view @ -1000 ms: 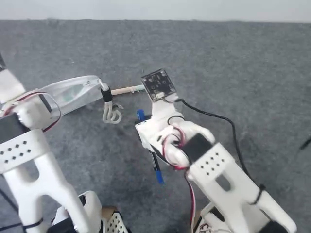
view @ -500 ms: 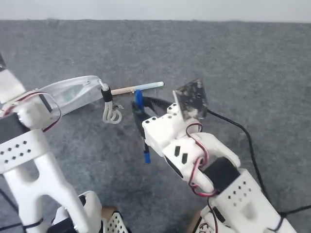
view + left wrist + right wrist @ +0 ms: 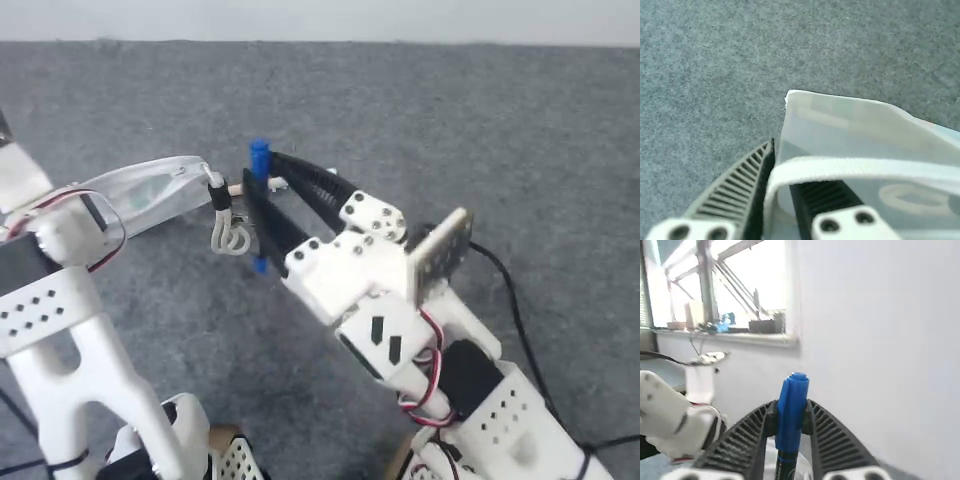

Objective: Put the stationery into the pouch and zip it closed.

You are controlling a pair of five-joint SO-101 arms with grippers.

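a: what's the biggest thing there?
b: the grey table (image 3: 480, 130). the left arm (image 3: 60, 300) stands at its near left corner and the right arm (image 3: 440, 340) at its near right, leaning in toward the middle.
a: and the pouch?
b: the clear pouch (image 3: 150, 195) stretches from the left arm toward the middle of the table. i can't tell whether it rests on the table.
a: is anything holding it?
b: yes. in the left wrist view the left gripper (image 3: 782, 170) pinches the pouch (image 3: 850, 130) at its white edge, one finger on each side of the wall.
a: the other tool?
b: the right gripper (image 3: 258, 172) sits just beside the pouch's end, pressed onto a blue pen (image 3: 260, 160). the pen stands upright between the jaws, cap end up, and its lower end pokes out below.
a: does the right wrist view agree?
b: it does. the pen (image 3: 791, 410) is squeezed between the two black fingers of the right gripper (image 3: 790, 417).
a: anything smaller?
b: a pencil (image 3: 240, 187) lies on the table by the pouch's end, partly behind the right gripper. a white cord (image 3: 230, 235) hangs looped from that end of the pouch.
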